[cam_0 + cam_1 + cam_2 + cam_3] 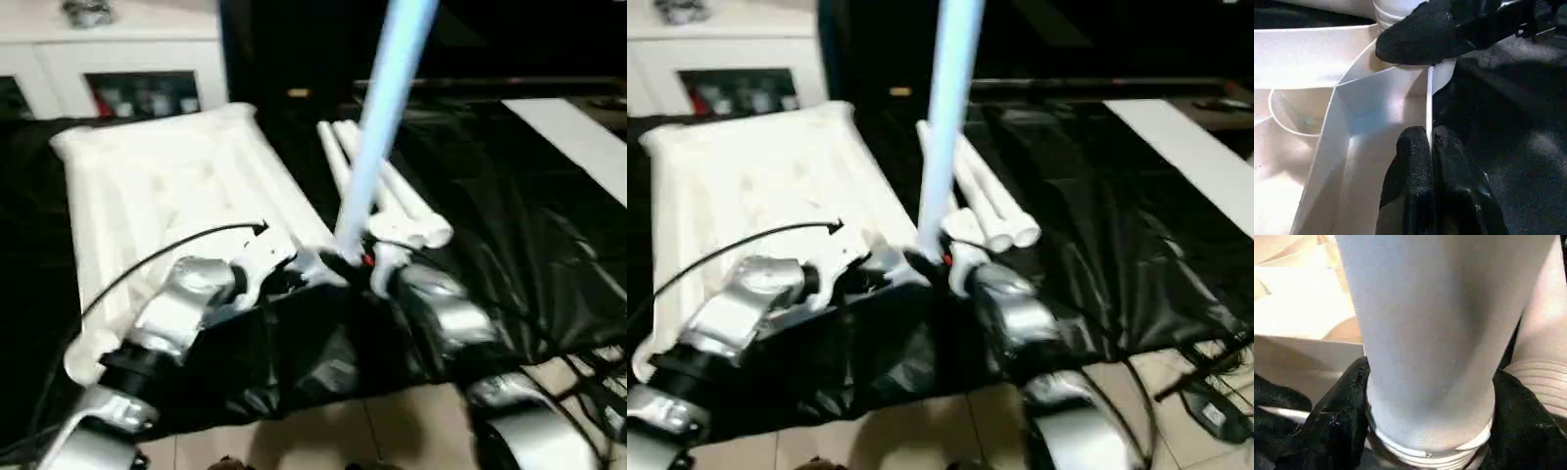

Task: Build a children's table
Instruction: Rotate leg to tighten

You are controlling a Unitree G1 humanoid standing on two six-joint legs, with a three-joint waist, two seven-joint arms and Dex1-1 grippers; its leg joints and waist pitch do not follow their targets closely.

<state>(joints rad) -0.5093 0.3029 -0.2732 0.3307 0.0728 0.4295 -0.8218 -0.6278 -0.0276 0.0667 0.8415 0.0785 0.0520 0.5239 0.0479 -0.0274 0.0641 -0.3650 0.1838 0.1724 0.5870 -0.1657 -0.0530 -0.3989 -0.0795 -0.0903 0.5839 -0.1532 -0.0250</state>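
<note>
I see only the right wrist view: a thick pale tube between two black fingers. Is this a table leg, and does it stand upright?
Observer: Yes. From the head camera, the leg rises nearly upright, leaning a little, with its lower end at the near corner of the upside-down table top.
Operator: What does the left gripper do?
Observer: The left gripper is shut on a thin white rib of the table top, at the edge beside that corner.
Operator: Where are the other legs?
Observer: The spare legs lie together on the black-covered work table, just right of the table top. I count about three, but the upright leg partly hides them.
</note>
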